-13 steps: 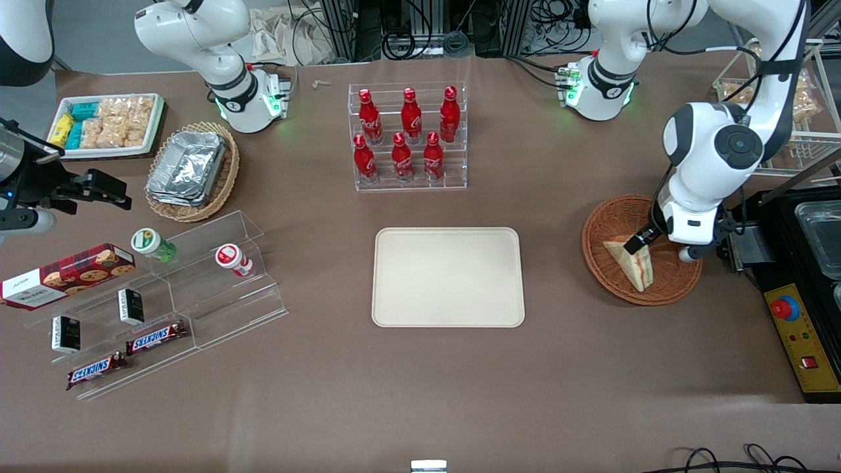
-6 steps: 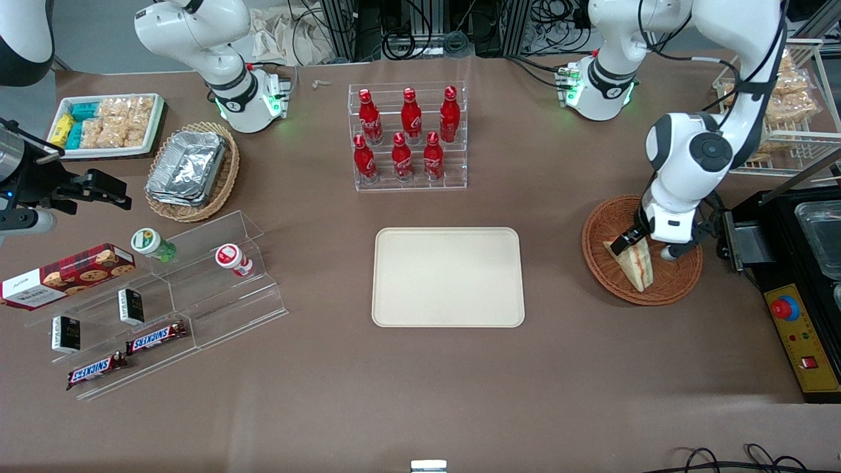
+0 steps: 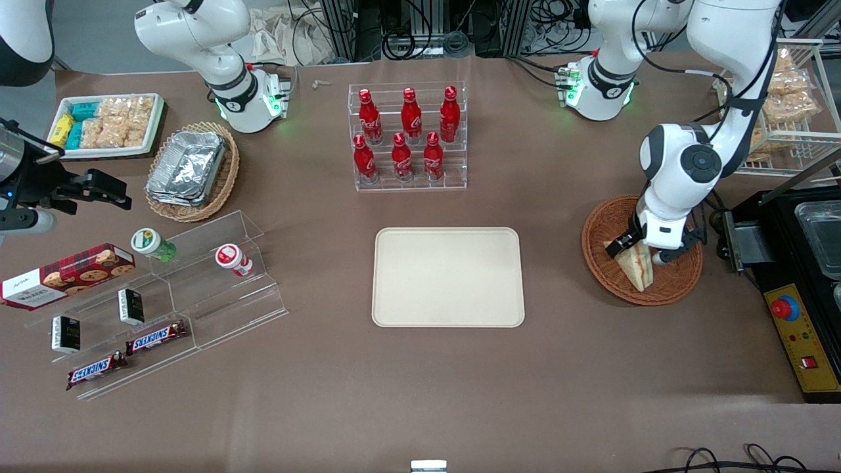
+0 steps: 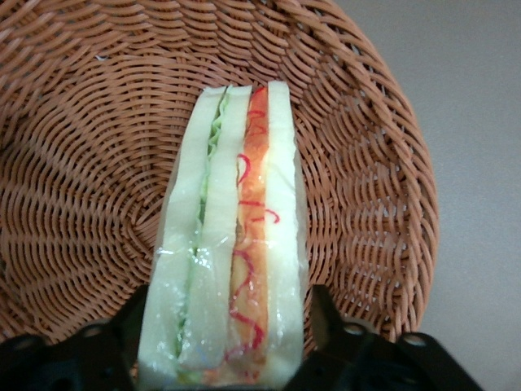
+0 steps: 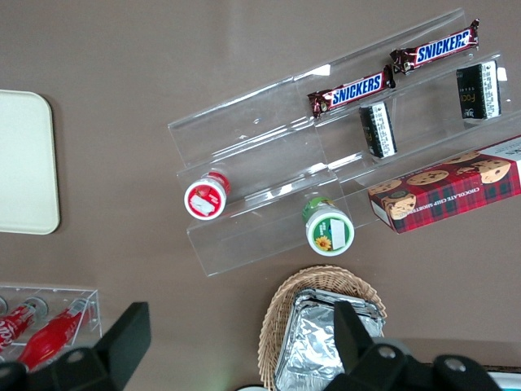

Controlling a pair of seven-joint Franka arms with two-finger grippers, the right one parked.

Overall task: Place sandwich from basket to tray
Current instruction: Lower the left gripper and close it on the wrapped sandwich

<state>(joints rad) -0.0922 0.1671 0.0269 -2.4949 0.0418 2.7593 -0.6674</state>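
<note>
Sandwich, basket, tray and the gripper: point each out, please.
sandwich (image 4: 232, 244): left wrist view, cut edge.
basket (image 3: 601, 226): front view, bare woven rim.
tray (image 3: 448, 277): front view, flat middle.
gripper (image 3: 636, 249): front view, straddling the sandwich in the basket.

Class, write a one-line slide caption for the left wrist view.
Gripper straddling a wrapped sandwich that lies in the woven basket.

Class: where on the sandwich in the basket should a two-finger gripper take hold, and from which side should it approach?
Grip the sandwich across its two flat bread faces, coming down from above into the basket. It stands on edge, faces exposed; the gripper already straddles them.
</note>
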